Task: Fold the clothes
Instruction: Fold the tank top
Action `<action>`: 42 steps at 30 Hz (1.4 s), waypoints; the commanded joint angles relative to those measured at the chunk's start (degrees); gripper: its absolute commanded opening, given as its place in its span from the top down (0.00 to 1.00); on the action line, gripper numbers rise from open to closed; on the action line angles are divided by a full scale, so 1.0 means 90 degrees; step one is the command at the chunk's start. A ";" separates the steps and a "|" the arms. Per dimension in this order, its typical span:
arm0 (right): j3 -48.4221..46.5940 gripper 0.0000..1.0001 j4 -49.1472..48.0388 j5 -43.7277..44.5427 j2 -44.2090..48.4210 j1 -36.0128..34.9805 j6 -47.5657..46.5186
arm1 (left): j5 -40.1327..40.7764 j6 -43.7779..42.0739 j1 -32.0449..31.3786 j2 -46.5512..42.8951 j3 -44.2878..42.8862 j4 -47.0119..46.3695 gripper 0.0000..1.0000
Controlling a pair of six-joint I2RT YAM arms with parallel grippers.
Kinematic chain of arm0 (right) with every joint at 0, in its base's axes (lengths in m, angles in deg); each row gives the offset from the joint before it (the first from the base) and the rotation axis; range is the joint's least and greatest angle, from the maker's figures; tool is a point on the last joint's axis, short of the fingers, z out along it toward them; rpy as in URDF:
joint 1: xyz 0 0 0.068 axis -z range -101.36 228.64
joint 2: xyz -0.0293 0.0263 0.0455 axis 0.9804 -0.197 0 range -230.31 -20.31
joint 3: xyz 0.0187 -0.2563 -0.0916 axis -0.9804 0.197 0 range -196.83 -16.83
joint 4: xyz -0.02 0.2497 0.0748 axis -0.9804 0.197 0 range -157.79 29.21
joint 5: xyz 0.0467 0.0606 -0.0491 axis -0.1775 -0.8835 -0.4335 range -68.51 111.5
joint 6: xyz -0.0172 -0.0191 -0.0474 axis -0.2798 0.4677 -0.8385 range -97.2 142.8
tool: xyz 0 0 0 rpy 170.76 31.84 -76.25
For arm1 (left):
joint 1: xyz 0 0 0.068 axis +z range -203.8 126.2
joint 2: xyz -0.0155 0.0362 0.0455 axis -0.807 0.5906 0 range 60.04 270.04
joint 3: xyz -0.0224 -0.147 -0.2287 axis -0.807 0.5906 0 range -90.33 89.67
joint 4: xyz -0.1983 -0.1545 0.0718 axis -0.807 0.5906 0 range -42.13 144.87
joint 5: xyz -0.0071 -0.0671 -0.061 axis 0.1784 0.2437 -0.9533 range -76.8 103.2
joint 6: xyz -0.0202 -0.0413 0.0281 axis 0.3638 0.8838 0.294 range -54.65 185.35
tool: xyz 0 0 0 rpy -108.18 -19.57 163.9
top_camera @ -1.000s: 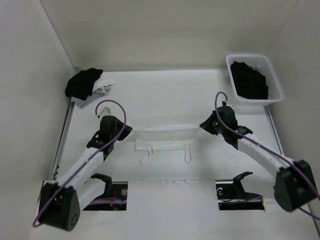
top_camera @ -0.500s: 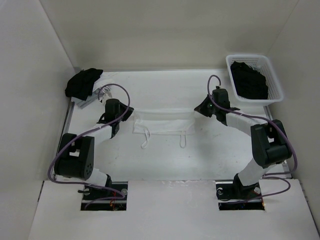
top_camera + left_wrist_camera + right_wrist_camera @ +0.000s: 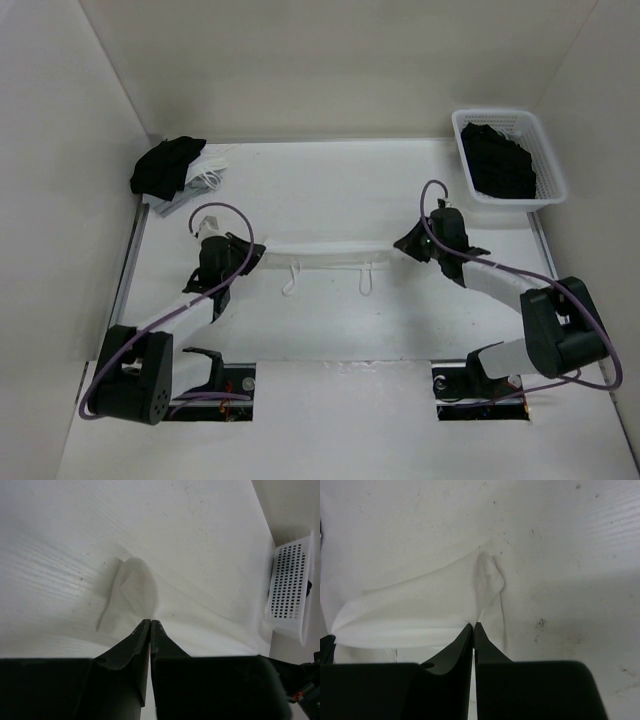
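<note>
**A:** From the top view, you're holding the camisole point(image 3: 325, 250) stretched between both arms. It's sitting about midway between the near and far edges of the tabletop point(image 3: 330, 190). A second ago it was showing as a broad white panel, and now it's showing as a narrow strip.

**B:** The left gripper point(image 3: 250, 252) and right gripper point(image 3: 405, 243) are each pinching one end of it. The two straps point(image 3: 291, 280) are trailing toward the near edge. I'd judge you're bringing one long edge over for the first fold, though I can't tell whether the cloth is clear of the tabletop.

**A:** You're leaving the black garments point(image 3: 500, 160) in the basket point(image 3: 553, 175) at the far right corner alone. You're also leaving the black bundle point(image 3: 165, 165) at the far left corner alone.

**B:** In the left wrist view, your left gripper point(image 3: 151, 622) is closing its fingers together on a peak of thin white fabric. The camisole point(image 3: 132, 587) is puckering into a small soft hump just beyond the tips.

**A:** In the right wrist view, your right gripper point(image 3: 473, 626) is clamping the same way, with no gap showing. The camisole point(image 3: 420, 610) is fanning out to the left from the pinch.

**B:** It's looking plain, thin and slightly see-through, and it's creasing where you're gripping it. I'd judge it's sagging easily, so you're needing even tension at both ends.
</note>
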 commanded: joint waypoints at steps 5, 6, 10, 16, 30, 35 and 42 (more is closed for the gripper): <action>0.0894 0.94 -0.0345 0.0685 0.0800 -0.0709 0.0252 | -0.0108 0.0000 0.0034 -0.1037 0.1055 -0.0385 0.97; 0.0972 0.94 -0.0335 0.0734 0.0800 -0.0806 0.0291 | -0.0108 -0.0010 0.0063 -0.1086 0.1163 -0.0386 0.97; 0.1294 0.93 -0.0306 0.0900 0.0791 -0.1128 0.0535 | -0.0224 -0.0068 0.0200 -0.1164 0.1398 -0.0376 0.97; 0.1500 0.75 -0.0190 0.1125 0.0975 -0.1344 0.0721 | -0.0351 -0.0176 0.0482 -0.1251 0.1447 -0.0249 0.80; 0.0260 0.91 -0.0128 0.0579 0.1154 -0.1609 0.0038 | 0.0741 -0.0576 -0.1566 -0.1217 -0.0056 0.0232 0.76; 0.0309 0.94 -0.1007 0.0481 -0.0037 -0.1033 0.0184 | 0.0723 -0.0537 -0.1373 0.0151 0.0128 -0.1037 0.76; 0.0543 0.95 -0.1682 0.0383 -0.0761 -0.0788 0.0506 | 0.0284 -0.0508 -0.0757 0.0925 0.0714 -0.1820 0.76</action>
